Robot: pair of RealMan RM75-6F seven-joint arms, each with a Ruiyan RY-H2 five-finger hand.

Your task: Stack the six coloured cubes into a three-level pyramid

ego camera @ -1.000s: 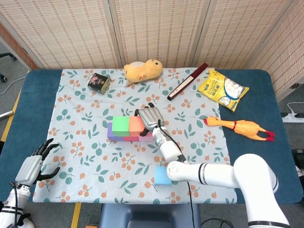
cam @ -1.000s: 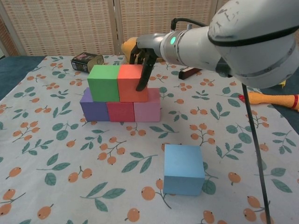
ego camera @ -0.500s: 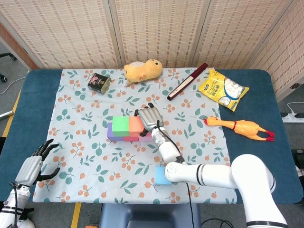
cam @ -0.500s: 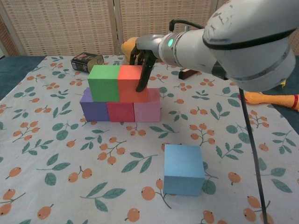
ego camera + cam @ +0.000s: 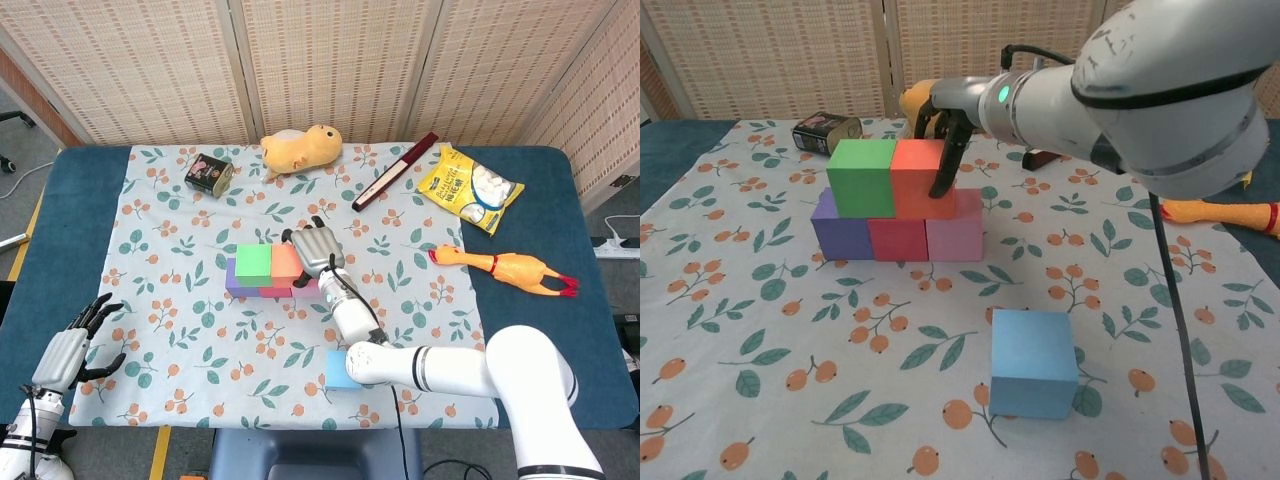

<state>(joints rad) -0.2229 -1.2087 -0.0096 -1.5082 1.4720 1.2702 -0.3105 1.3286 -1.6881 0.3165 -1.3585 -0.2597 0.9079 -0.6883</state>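
— Where's the stack from where you stand?

— Middle of the leaf-and-berry patterned tablecloth point(image 5: 760, 330). Bottom row is a purple foam cube point(image 5: 843, 232), a red foam cube point(image 5: 899, 238) and a pink foam cube point(image 5: 956, 230), touching side by side. On top sit a green foam cube point(image 5: 862, 178) and an orange foam cube point(image 5: 921, 178), also touching.

— And the sixth?

— The light blue foam cube point(image 5: 1033, 362) lies well apart from the stack, toward the near edge of the cloth, under the right arm's forearm in the head view.

— What's the right hand point(image 5: 943, 125) doing?

— It's draped over the orange cube from the far side, one dark finger running down the cube's front right face. I think it is letting go of the cube, though the fingers behind are hidden.

— The left hand point(image 5: 72, 348)?

— Over the cloth's left edge, far left of the stack, fingers spread, holding nothing.

— Anything crowding the stack?

— Beyond it: a small dark tin point(image 5: 208, 172), a yellow plush toy point(image 5: 300, 147), a dark red flat box point(image 5: 395, 171). To its right, a yellow snack bag point(image 5: 470, 188) and a rubber chicken point(image 5: 504, 268).
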